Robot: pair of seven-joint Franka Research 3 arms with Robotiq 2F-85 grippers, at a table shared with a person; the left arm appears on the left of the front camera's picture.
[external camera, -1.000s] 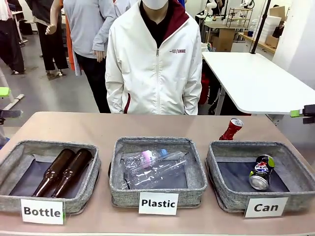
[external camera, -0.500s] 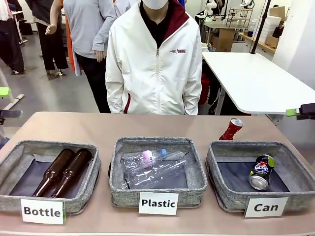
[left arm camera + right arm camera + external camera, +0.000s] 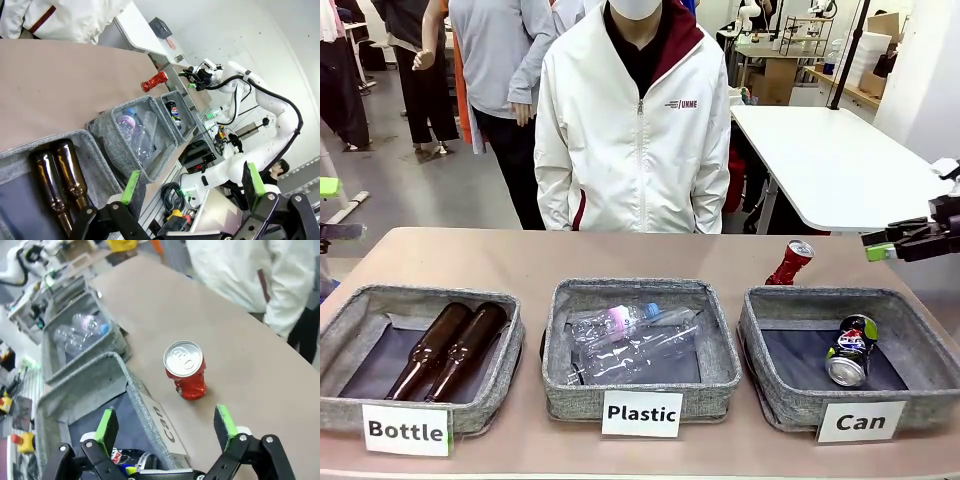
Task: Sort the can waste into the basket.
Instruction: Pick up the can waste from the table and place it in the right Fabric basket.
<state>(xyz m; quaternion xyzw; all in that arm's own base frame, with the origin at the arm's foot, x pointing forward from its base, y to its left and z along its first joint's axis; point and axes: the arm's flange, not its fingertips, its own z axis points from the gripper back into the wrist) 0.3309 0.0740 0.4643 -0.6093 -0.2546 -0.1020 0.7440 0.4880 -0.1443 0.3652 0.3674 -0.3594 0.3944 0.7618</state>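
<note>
A red can [image 3: 790, 263] with a silver top stands upright on the table just behind the basket [image 3: 752, 340] labelled "Can". A dark can [image 3: 851, 350] with a round logo lies inside that basket. My right gripper [image 3: 892, 244] hangs at the right edge, above and to the right of the red can. In the right wrist view the red can [image 3: 185, 369] stands beyond my open right gripper [image 3: 166, 426], beside the basket [image 3: 90, 380]. My left gripper [image 3: 192, 183] is open and empty, far off over the left end, where a green pad [image 3: 328, 187] shows.
A basket labelled "Bottle" [image 3: 340, 330] holds two brown bottles. A basket labelled "Plastic" [image 3: 555, 350] holds clear bottles. A person in a white jacket [image 3: 635, 130] stands at the far side. A white table [image 3: 830, 160] stands at the back right.
My right gripper has come in from the right edge, moving left and down toward the red can. The cans and baskets have not moved.
</note>
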